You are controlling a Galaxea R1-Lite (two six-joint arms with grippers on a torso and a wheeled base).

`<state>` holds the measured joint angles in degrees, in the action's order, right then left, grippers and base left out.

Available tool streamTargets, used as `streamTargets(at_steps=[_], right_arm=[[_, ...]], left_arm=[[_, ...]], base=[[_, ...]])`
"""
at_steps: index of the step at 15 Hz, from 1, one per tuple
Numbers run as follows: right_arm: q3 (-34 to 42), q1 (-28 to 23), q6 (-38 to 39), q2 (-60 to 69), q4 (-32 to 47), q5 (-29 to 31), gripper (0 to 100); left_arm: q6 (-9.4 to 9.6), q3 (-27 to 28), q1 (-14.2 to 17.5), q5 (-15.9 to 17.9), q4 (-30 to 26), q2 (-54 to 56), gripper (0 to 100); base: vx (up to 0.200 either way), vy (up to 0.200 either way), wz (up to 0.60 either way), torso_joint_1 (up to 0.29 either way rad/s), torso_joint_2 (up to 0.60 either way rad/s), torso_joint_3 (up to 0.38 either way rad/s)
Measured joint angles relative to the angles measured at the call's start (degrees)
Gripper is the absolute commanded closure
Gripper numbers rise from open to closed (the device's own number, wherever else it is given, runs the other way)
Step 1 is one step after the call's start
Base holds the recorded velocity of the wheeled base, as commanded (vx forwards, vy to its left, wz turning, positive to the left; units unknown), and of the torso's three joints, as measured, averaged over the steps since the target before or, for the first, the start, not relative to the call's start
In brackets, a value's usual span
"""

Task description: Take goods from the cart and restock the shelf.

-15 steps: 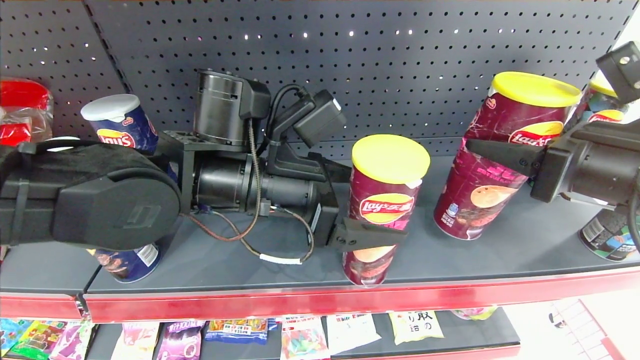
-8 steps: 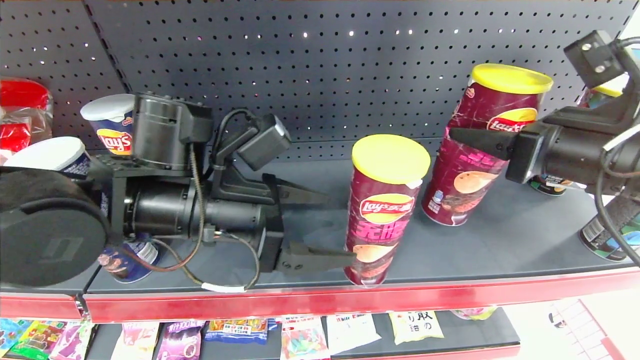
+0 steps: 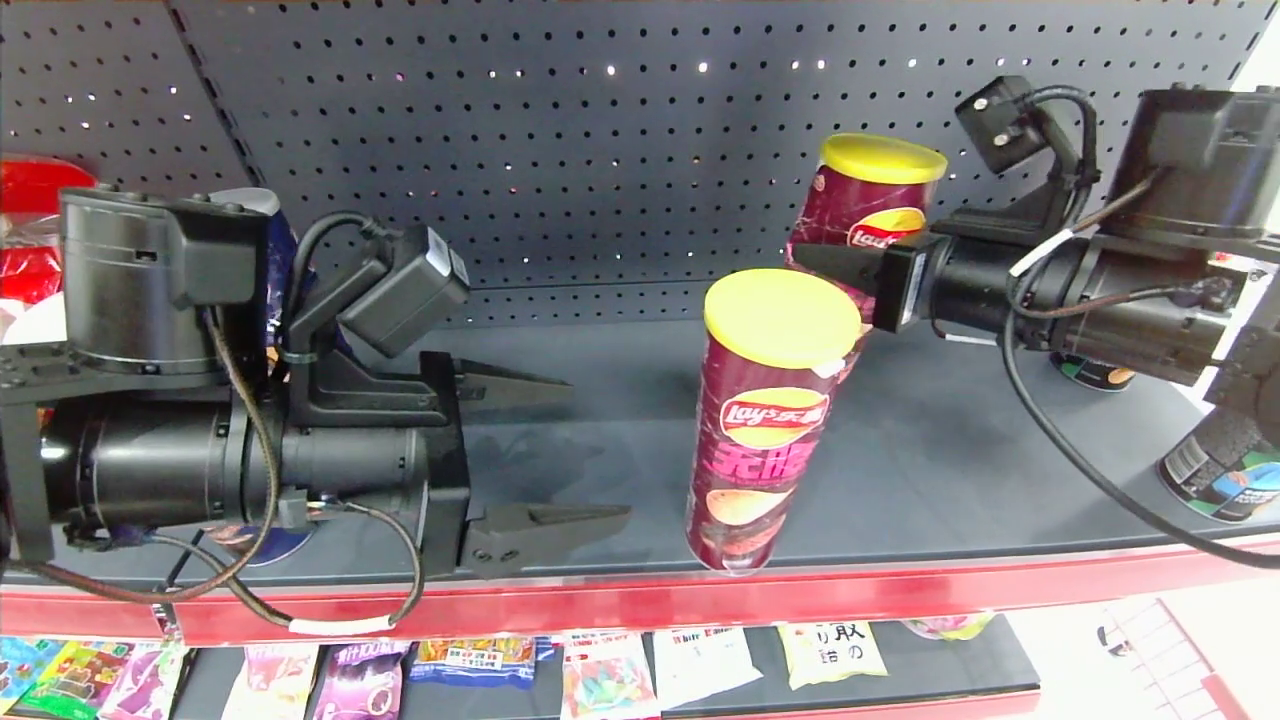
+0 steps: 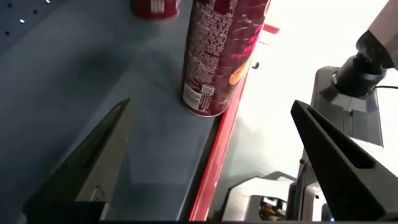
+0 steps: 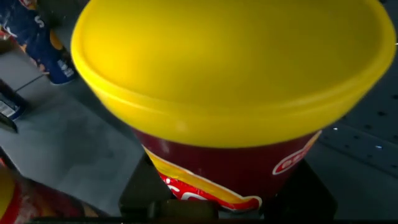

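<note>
A maroon chip can [image 3: 775, 420] with a yellow lid stands upright at the shelf's front edge; in the left wrist view this can [image 4: 217, 56] is by the red lip. My left gripper [image 3: 600, 450] is open to its left, clear of it, and its fingers [image 4: 93, 162] are spread wide. Behind that can, a second maroon can [image 3: 870, 210] is tilted, with my right gripper [image 3: 840, 270] shut on its side. Its yellow lid [image 5: 230, 56] is close to the right wrist camera. The front can hides its base.
The grey shelf [image 3: 950, 450] has a red front lip [image 3: 700, 600] and a pegboard back. Blue cans [image 3: 285, 250] stand behind my left arm, with red packets [image 3: 40, 230] at far left. A dark can [image 3: 1220, 470] is at the right. Snack packets [image 3: 600, 670] lie on the lower shelf.
My left gripper drew back left from the front can, open. My right arm carried its can left and toward the back, behind the front can.
</note>
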<state>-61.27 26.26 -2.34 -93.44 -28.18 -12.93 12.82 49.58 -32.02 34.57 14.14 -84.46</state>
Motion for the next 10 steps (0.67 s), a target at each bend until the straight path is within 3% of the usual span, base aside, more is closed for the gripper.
streamTargets(at_steps=[3,5,10], right_arm=[[-1.54,0.20,-0.01,-3.00,0.00,-0.12,100],[-3.41,0.50,0.05,-4.85,0.02,-0.77,100],[-6.70,1.00,0.27,-8.51,0.07,-1.40,100]], left_arm=[[0.00,0.04,0.13,-0.91,-0.02,0.63,0],[-0.05,0.17,0.13,-6.25,-0.02,0.89,0],[-0.18,0.23,0.11,-6.28,0.02,1.00,0]], base=[[0.000,0.000,0.00,0.000,0.00,0.000],[0.000,0.000,0.00,0.000,0.00,0.000],[0.000,0.000,0.00,0.000,0.00,0.000]])
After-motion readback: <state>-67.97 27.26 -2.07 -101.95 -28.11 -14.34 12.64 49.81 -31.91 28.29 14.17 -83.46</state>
